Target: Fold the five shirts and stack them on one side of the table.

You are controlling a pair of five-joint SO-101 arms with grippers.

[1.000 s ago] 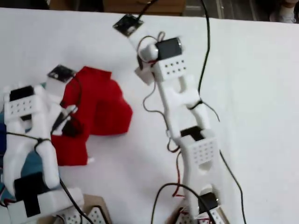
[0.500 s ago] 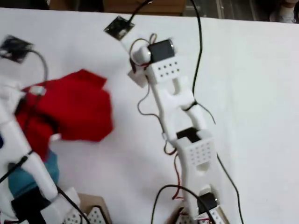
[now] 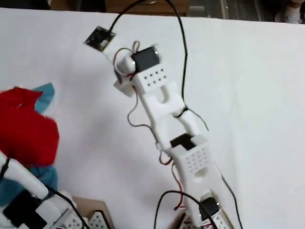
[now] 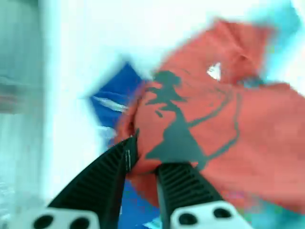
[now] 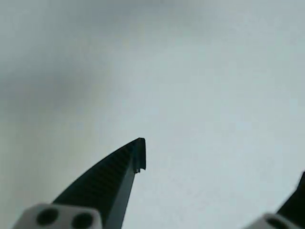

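Observation:
A red shirt (image 4: pixel 209 119) with a dark print hangs bunched from my left gripper (image 4: pixel 145 155), which is shut on its edge. Under it lie a blue shirt (image 4: pixel 114 98) and a teal shirt (image 4: pixel 281 19). From above, the red shirt (image 3: pixel 24 129) sits at the table's left edge on top of the teal shirt (image 3: pixel 45 93), with the left arm (image 3: pixel 21 191) just in front of it. My right gripper (image 5: pixel 219 176) is open over bare white table. The right arm (image 3: pixel 147 81) stretches across the middle of the table.
The white table (image 3: pixel 248 86) is bare to the right of the right arm. Black cables (image 3: pixel 183 43) run from the right arm's wrist to the far edge. A brown base plate (image 3: pixel 93 210) lies at the near edge between the arms.
The left arm has carried the red shirt from the table's middle-left over to the left edge, onto the teal shirt. The right arm's wrist has swung to the left.

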